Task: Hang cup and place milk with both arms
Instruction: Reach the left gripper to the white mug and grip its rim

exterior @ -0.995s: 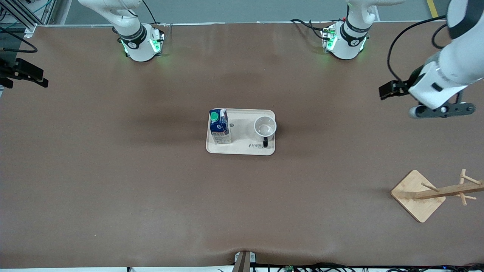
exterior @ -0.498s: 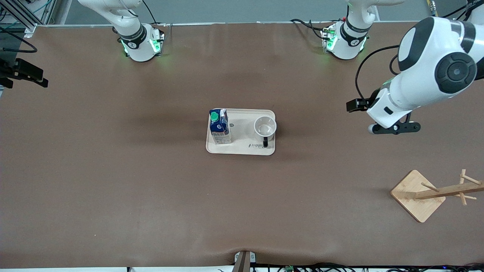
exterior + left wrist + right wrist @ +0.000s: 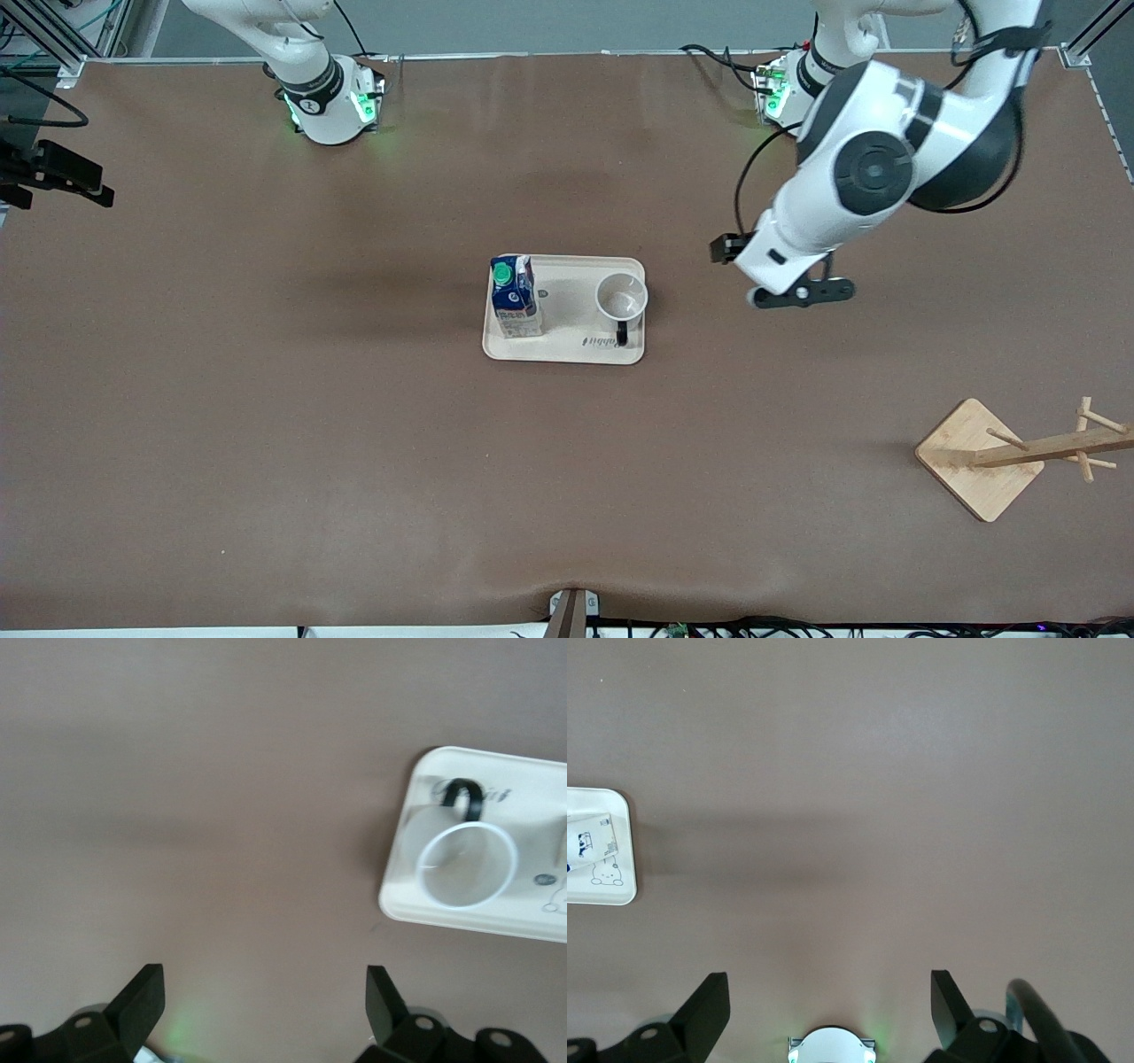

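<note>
Hovering over bare table toward its own end of the tray [image 3: 563,353], the left gripper [image 3: 264,997] has its fingers spread wide and holds nothing. Right gripper [image 3: 829,1001] is also wide and empty, over bare table toward the right arm's end; that arm looks to be waiting.

Cup [image 3: 621,298] stands upright on the tray, mouth up, handle [image 3: 622,334] pointing toward the front camera. Milk [image 3: 514,297] stands upright on the same tray, at the end toward the right arm. The two are apart, with a bare strip of tray between them.

Risks, as I judge them:
- Cup sits tight in the tray corner, so a low sideways approach could catch the tray lip and drag the whole tray.
- Grabbing the cup wall could leave the handle turned badly for the rack [image 3: 979,456] pegs.
- Milk is tall and narrow; a nudge high up tips it.
- If both arms go in together, the tray is a tight shared spot.

Room: table is open all round the tray. Rack stands well apart, nearer the front camera, close to the table's edge at the left arm's end, so little margin there.
</note>
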Robot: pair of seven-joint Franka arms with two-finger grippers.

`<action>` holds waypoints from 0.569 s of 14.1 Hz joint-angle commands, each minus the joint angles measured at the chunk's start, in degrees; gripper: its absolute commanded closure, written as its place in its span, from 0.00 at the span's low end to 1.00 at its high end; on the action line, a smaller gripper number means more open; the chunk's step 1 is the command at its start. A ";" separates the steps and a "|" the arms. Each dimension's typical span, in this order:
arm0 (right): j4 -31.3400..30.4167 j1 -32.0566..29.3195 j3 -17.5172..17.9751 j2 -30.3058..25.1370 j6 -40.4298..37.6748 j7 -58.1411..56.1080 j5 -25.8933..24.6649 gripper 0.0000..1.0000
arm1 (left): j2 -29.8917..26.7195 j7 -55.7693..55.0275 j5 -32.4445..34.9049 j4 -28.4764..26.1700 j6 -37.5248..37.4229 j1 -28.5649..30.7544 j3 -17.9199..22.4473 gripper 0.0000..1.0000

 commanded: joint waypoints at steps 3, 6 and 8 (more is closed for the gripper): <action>0.78 -0.72 0.61 0.60 0.26 -0.81 0.71 0.00 | 7.43 -7.35 0.09 0.40 11.15 -8.89 0.21 0.00; 0.60 -1.07 0.70 0.95 0.35 -0.55 1.07 0.00 | 10.86 -7.89 0.18 0.40 12.22 -10.74 0.21 0.00; 0.69 -0.72 0.61 2.26 0.53 -0.64 1.33 0.00 | 12.79 -7.81 0.61 0.31 13.54 -11.10 0.21 0.06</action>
